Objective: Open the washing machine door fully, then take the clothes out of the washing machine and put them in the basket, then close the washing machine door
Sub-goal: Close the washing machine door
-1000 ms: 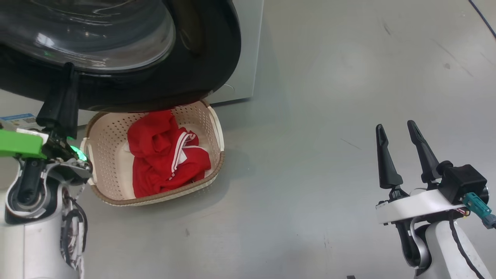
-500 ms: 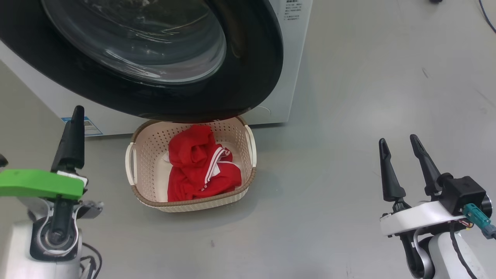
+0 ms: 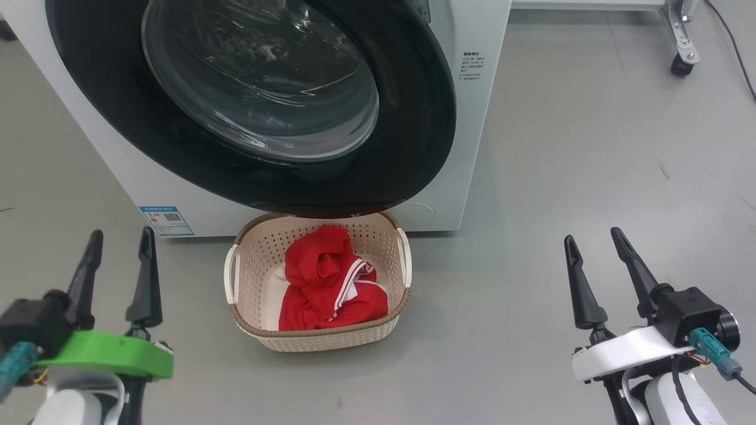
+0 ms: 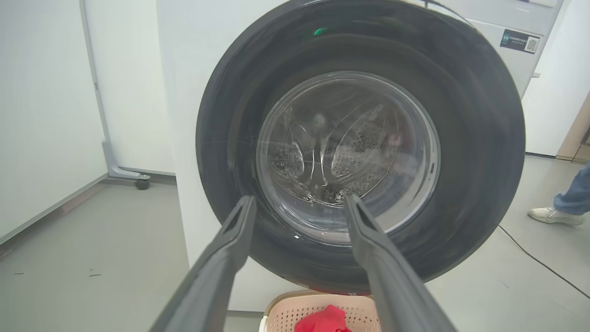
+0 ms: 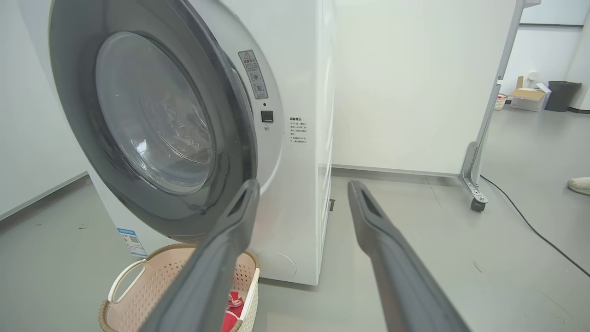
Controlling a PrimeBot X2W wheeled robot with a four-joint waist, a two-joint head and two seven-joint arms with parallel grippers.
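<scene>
Door [image 3: 413, 118] sitting ajar, clothes [image 3: 331, 295] lying in the basket [image 3: 319, 342].
The red clothes are bunching toward the basket's right half, and the basket is standing on the floor [image 3: 561, 147] just below the door's lower rim (the door is not latched). The left pincer [image 3: 121, 232] and right pincer [image 3: 592, 235] are hovering low on either side, well apart from the basket, both released with fingers spread and gripping nothing. A person's shoe [image 4: 553, 215] is showing beyond the machine.
</scene>
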